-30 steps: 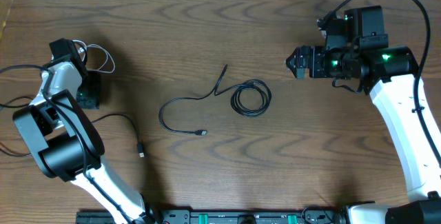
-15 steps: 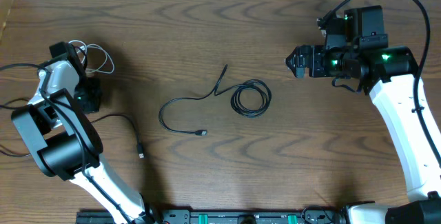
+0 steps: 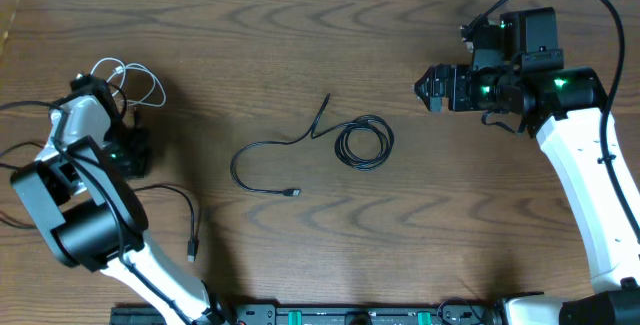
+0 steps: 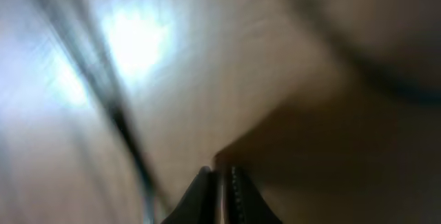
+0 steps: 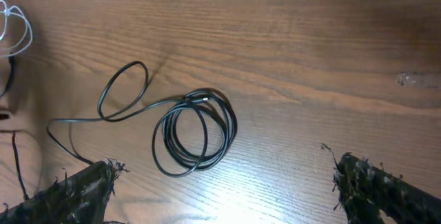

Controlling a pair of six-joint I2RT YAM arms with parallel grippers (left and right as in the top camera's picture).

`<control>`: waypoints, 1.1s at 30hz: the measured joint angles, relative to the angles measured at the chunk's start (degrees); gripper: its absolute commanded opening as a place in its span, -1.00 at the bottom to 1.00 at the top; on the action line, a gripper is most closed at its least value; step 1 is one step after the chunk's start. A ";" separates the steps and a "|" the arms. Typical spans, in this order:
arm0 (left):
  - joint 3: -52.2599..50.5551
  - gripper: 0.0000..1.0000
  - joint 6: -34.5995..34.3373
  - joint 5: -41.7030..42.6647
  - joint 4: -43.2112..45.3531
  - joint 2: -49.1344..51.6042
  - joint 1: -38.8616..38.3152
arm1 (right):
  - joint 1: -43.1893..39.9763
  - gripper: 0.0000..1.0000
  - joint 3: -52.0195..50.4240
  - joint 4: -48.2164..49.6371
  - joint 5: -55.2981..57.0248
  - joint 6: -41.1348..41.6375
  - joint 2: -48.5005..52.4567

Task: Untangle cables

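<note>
One black cable, loosely coiled

1. Loose cords: I count three on my screens.
2. White cords: one, the white cord at the far left.
3. Black cords: two, namely the coiled black cord mid-table and the second black cord near the left arm.
4. Coils: one, on the mid-table black cord; I can't make out how many turns it has.
5. Arms: two, the left arm and the right arm.
6. Grippers: two, the left gripper and the right gripper, each with two fingers in its own wrist feed.
7. Tables: one wooden table.
</note>
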 measured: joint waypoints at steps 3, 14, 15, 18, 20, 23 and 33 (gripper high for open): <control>-0.13 0.01 1.07 1.14 5.77 -3.21 0.00 | 0.00 0.98 0.00 0.00 0.00 0.00 0.00; -0.13 0.07 0.79 3.08 14.93 -2.93 0.00 | 0.00 0.99 0.00 0.00 0.00 0.00 0.00; -0.13 0.07 0.55 3.08 15.78 -1.88 0.00 | 0.00 0.99 0.00 0.00 0.02 0.00 0.00; -0.13 0.08 -0.24 3.04 17.42 0.55 0.00 | 0.00 0.99 0.00 -0.09 0.00 0.00 0.00; -0.13 0.07 -1.03 2.99 17.70 1.62 0.00 | 0.00 0.99 0.00 -0.35 0.02 0.00 0.00; -0.13 0.07 -1.99 2.45 17.86 1.77 0.00 | 0.00 0.98 0.00 -0.61 0.00 0.00 0.00; -0.13 0.06 -9.68 -0.87 16.33 1.77 0.00 | 0.00 0.99 0.00 -0.70 0.02 0.00 0.00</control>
